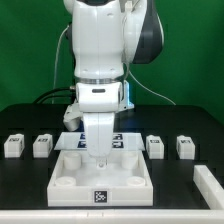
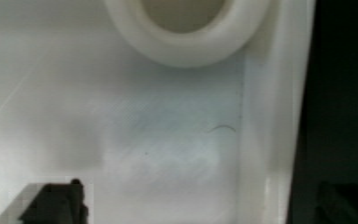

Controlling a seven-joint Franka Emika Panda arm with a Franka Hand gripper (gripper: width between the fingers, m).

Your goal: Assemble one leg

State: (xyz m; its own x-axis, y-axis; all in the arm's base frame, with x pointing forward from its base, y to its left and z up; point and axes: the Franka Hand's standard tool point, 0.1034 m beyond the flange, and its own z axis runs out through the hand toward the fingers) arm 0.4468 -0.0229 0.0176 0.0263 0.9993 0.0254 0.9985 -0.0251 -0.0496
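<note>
The large white square top (image 1: 80,178) lies flat at the front centre of the table, with a marker tag on its front wall. My gripper (image 1: 100,157) hangs straight down over its inner surface, close above it. In the wrist view the jaws stand wide apart and open (image 2: 194,205), with the top's side wall between them; one dark finger (image 2: 53,204) shows over the white surface, and a round corner socket (image 2: 185,28) lies ahead. Four legs stand in a row: two at the exterior view's left (image 1: 13,145) (image 1: 42,146) and two at its right (image 1: 155,147) (image 1: 185,148).
The marker board (image 1: 125,141) lies behind the top, partly hidden by the arm. A white bar (image 1: 210,186) lies at the front on the exterior view's right. The table is black, with a green wall behind.
</note>
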